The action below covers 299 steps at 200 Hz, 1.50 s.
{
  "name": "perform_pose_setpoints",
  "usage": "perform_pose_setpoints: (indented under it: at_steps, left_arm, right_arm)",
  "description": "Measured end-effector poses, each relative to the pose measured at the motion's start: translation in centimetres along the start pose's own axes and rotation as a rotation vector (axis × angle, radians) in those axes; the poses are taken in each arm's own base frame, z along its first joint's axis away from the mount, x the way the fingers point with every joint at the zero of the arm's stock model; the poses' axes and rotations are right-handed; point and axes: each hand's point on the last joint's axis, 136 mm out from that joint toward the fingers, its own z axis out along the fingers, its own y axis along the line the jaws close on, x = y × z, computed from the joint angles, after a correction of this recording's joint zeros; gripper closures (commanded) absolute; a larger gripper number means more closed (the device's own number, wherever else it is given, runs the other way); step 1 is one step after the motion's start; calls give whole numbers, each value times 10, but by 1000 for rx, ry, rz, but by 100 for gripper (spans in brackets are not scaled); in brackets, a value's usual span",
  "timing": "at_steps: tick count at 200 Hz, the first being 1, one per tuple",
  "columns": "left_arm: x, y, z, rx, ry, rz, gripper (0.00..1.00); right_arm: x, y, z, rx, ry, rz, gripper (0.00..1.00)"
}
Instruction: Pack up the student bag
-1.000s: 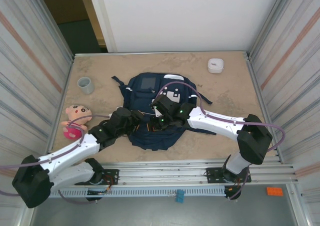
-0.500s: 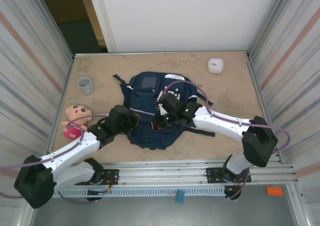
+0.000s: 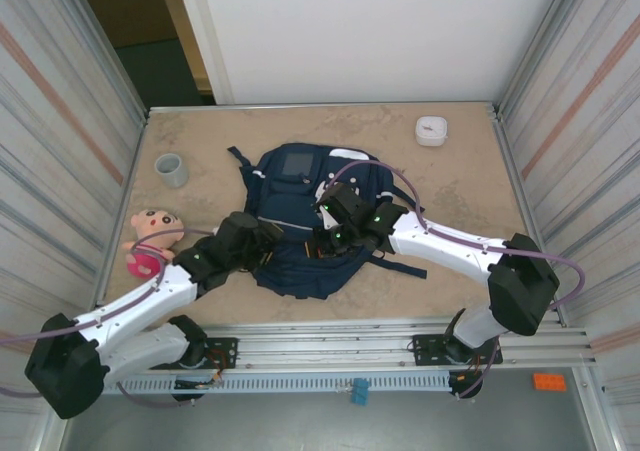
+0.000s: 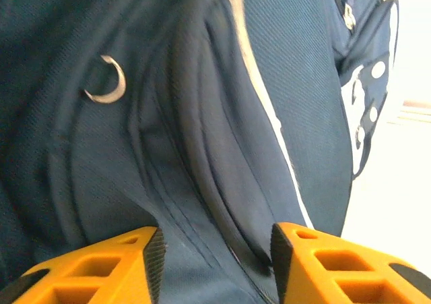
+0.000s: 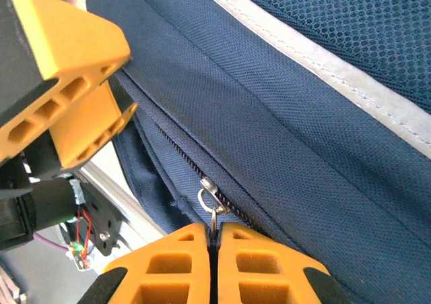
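The student bag [image 3: 290, 196], a navy backpack, lies flat in the middle of the table. My right gripper [image 3: 322, 243] rests on its near half. In the right wrist view this gripper [image 5: 214, 233] is shut on the metal ring pull [image 5: 211, 204] of a zipper that runs across the navy fabric [image 5: 303, 129]. My left gripper [image 3: 268, 247] sits at the bag's near left edge. Its orange fingers [image 4: 217, 245] stand open over folds of the bag [image 4: 283, 95], with nothing pinched. A second metal ring [image 4: 108, 81] hangs on the fabric above them.
A plush doll [image 3: 148, 239] lies left of the bag beside my left arm. A grey cup [image 3: 171, 169] stands at the far left and a small white container [image 3: 431, 130] at the far right. Ribbed metal walls close both sides; a rail [image 3: 330, 331] runs along the near edge.
My right gripper has shifted slightly right and away with the zipper pull in it. The bag has barely moved. The left arm has barely moved.
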Motion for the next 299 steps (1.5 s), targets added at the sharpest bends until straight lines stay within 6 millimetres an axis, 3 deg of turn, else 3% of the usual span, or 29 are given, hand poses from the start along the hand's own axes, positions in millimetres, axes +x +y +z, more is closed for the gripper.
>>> perform_pose_setpoints:
  at_steps: [54,98,110,137,155,185,218,247,266,299]
  left_arm:
    - [19,-11,10,8,36,24,49]
    - [21,-9,24,-15,39,16,58]
    - [21,-9,27,-16,39,13,64]
    - [20,-9,30,-18,32,0,90]
    - [19,-11,29,-12,28,-8,100]
    - [12,-14,21,12,21,-25,100]
    - [-4,-10,1,38,-4,-45,100]
    - [-8,-5,-9,40,-7,-23,70]
    - [-16,5,-13,4,-39,7,57]
    - [-24,8,-23,-20,-80,153,51]
  right_arm:
    - [1,-1,0,4,1,0,100]
    - [2,-3,1,18,6,3,100]
    - [3,-4,1,24,7,4,100]
    - [3,-6,1,30,7,5,100]
    - [4,-8,1,37,10,7,100]
    - [7,-13,1,35,13,2,100]
    - [7,-17,-13,-2,-1,15,100]
    - [7,-11,-16,-31,0,5,100]
    - [8,-17,-16,-11,5,15,100]
    - [8,-21,-17,3,6,23,100]
